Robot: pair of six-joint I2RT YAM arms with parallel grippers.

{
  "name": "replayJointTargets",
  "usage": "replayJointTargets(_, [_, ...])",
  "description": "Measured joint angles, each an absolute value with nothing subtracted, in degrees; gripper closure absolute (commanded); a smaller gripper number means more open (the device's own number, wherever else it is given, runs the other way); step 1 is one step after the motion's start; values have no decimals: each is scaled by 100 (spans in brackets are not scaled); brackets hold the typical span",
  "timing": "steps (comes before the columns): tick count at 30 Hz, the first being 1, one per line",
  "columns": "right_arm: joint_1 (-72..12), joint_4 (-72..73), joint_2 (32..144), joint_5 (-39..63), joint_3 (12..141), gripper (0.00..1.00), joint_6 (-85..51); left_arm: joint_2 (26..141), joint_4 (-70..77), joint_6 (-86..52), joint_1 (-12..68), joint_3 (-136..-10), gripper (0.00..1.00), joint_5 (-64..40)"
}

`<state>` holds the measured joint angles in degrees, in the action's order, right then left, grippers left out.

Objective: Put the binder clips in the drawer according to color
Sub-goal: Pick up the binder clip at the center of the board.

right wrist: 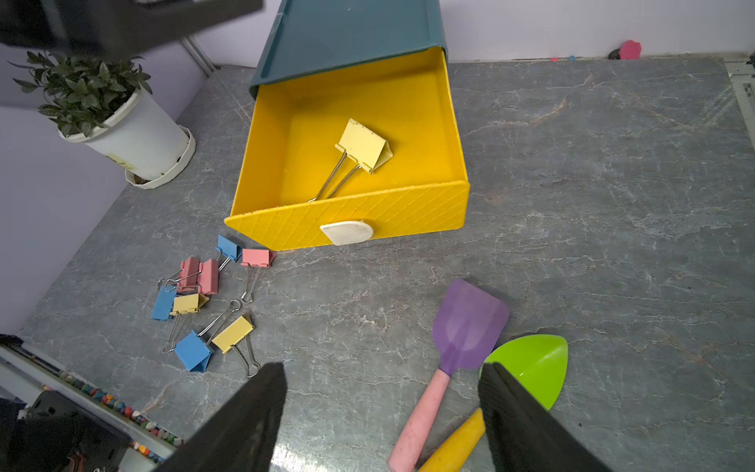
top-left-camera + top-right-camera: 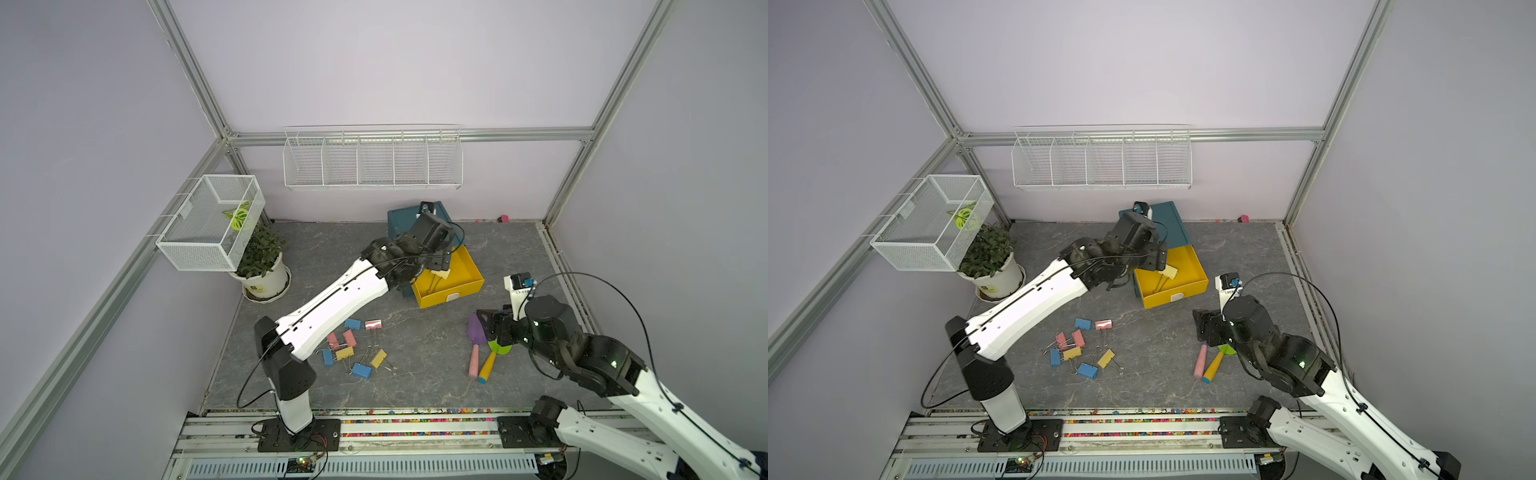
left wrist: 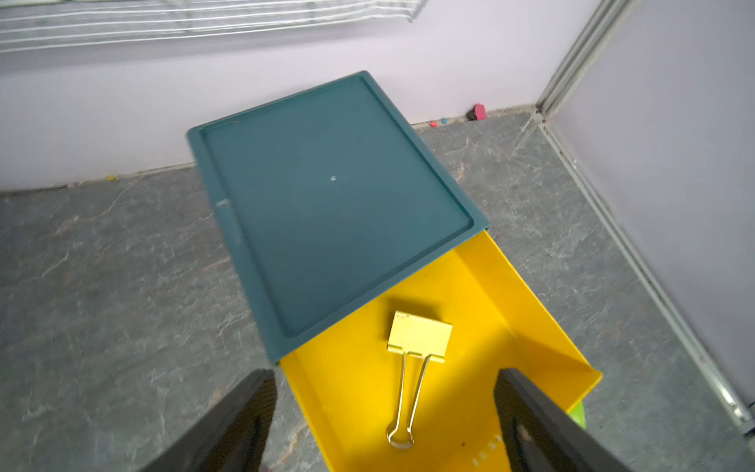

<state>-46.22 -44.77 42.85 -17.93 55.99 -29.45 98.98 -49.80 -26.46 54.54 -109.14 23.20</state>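
A yellow clip point(image 3: 420, 336) is seen in the open drawer point(image 3: 490, 294) under the wide-spread left gripper point(image 3: 386, 374); the right gripper point(image 1: 382, 367) is held wide, empty. Among the clips point(image 2: 344, 353) heaped near the desk's point(image 2: 415, 374) front edge, a wrong colour could be dragged along through tangling.

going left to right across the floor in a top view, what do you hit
potted plant → loose binder clips → yellow drawer → small pink object by the back wall
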Motion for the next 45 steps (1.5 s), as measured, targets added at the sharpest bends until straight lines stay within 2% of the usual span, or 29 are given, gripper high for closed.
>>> replayJointTargets(5, [-4622,-4458,4298,-1610,5599,20,-2794,9120,-5238,-3767,5389,-9815,15,2399])
replayJointTargets(10, [-4619,-4366,4276,-1194,5599,20,-2558,8361,-5118,-4925,5367,-7915,18,2399])
replayJointTargets(15, [-4622,-4132,4104,-301,5535,20,-2274,7019,-4556,-6042,5367,-5951,25,2082])
replayJointTargets(20, [-4622,-4080,3994,169,5485,20,-2154,6383,-4303,-7122,5395,-5041,29,1743])
replayJointTargets(25, [-4622,-3999,3879,329,5293,20,-2158,6777,-4248,-8053,5677,-4849,27,1446])
replayJointTargets(33, [-4622,-3916,3850,327,5275,20,-2158,8326,-4547,-9351,5857,-5221,31,773])
replayJointTargets(37, [-4622,-3896,3809,329,5251,20,-2158,8879,-4932,-9638,5863,-5778,25,648])
replayJointTargets(45, [-4622,-3892,3701,329,5183,20,-2156,9133,-5011,-9727,5776,-5944,24,607])
